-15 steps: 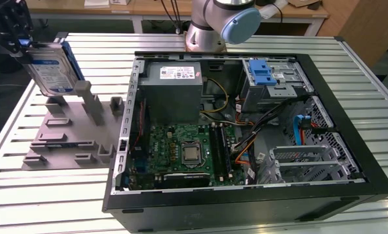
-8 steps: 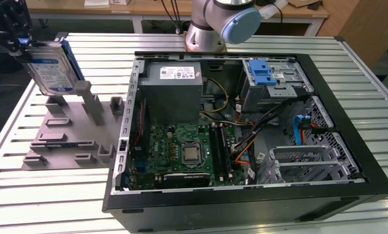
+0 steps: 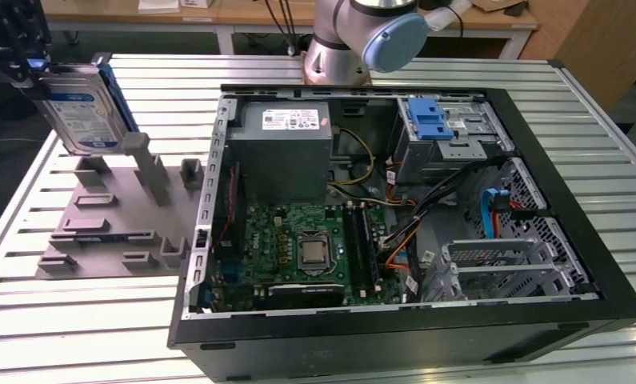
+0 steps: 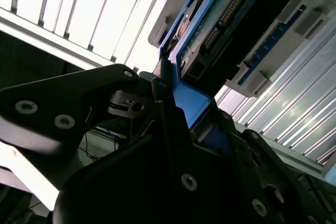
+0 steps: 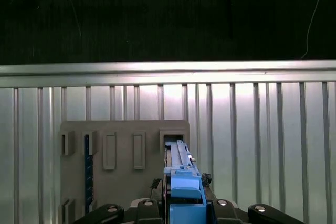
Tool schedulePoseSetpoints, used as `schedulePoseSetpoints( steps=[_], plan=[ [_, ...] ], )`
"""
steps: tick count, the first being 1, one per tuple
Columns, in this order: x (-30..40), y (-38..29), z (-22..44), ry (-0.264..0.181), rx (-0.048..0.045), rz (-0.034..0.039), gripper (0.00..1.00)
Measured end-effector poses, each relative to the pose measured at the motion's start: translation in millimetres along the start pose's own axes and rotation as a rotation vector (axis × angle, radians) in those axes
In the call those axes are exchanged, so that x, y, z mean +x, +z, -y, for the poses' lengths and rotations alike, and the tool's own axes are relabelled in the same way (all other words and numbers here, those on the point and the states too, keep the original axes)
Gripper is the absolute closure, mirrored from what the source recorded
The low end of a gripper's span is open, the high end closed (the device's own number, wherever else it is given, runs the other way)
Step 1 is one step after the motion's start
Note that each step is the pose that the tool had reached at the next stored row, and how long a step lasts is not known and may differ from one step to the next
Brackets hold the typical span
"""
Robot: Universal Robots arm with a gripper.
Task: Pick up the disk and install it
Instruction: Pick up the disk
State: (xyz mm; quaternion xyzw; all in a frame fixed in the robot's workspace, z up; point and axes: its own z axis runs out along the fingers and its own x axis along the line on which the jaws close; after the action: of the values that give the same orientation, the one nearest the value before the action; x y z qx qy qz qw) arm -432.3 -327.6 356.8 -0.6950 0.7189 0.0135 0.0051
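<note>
One gripper [image 5: 184,205] is clenched on the blue caddy [image 5: 185,190] of the disk [image 3: 83,112], which stands upright over the grey holder [image 3: 104,212], beside the computer case [image 3: 403,332]. It looks heavy, stiff and fragile, so I judge this caddy the safest hold

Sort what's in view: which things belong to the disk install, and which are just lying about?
Job in hand:
the disk, held by the gripper, jaws shut on its blue caddy
blue-latched drive cage
open computer case

Lying about:
grey holder block on the table
power supply
motherboard
</note>
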Motion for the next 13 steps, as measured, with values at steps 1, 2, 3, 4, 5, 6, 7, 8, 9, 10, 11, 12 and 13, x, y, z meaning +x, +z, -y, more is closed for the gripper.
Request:
schedulePoseSetpoints(
  steps=[1, 2, 3, 4, 5, 6, 7, 8, 9, 10, 11, 12, 13],
  plan=[
    [0.0, -0.8, 0.0, 0.0, 0.0, 0.0, 0.64],
    [0.0, -1.6, 0.0, 0.0, 0.0, 0.0, 0.64],
    [-0.1, -2.5, 0.0, 0.0, 0.0, 0.0, 0.64],
    [-0.1, -3.2, 0.0, 0.0, 0.0, 0.0, 0.64],
    [-0.1, -3.9, 0.0, 0.0, 0.0001, 0.0, 0.64],
    [-0.1, -4.7, 0.0, 0.0, 0.0, 0.0, 0.64],
    [-0.1, -5.3, -0.1, 0.0, 0.0, 0.0, 0.64],
    [-0.1, -5.9, -0.1, 0.0, 0.0001, 0.0, 0.64],
    [-0.2, -6.4, -0.1, 0.0, 0.0001, 0.0, 0.64],
    [-0.2, -6.9, -0.1, 0.0, 0.0, 0.0, 0.64],
    [-0.2, -7.3, -0.1, 0.0, 0.0001, 0.0, 0.64],
    [-0.2, -7.7, -0.1, 0.0, 0.0001, 0.0, 0.64],
    [-0.2, -8.1, -0.1, 0.0, 0.0001, 0.0, 0.64]
  ],
)
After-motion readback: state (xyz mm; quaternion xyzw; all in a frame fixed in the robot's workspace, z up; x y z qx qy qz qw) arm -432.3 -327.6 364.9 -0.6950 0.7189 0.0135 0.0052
